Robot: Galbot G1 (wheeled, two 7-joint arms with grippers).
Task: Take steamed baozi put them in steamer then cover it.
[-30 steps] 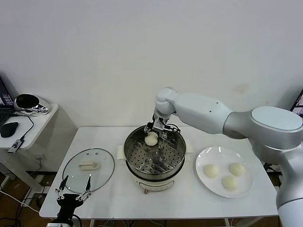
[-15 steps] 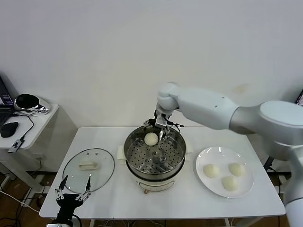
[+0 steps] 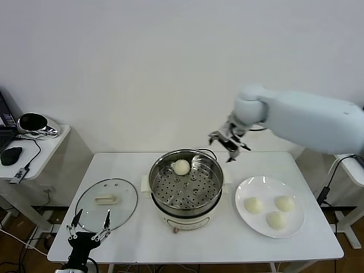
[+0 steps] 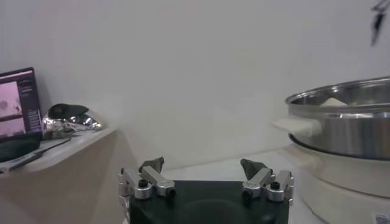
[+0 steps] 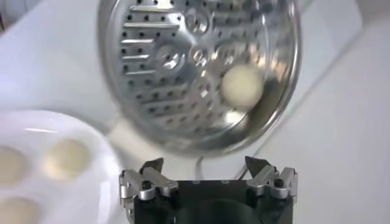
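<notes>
Glossy white arm (image 3: 307, 119), black end effector (image 3: 228, 139)

Right gripper (image 3: 228, 143) is lifting out of the round shiny stainless-steel steamer (image 3: 186, 183) and swinging toward the right of the head view, now hanging in the air above the pot's far right rim, fingers spread and empty. Small round cream-white baozi (image 3: 181, 167), earlier between those fingers, is now lying free on the perforated tray at the upper left of the pot's interior.
</notes>
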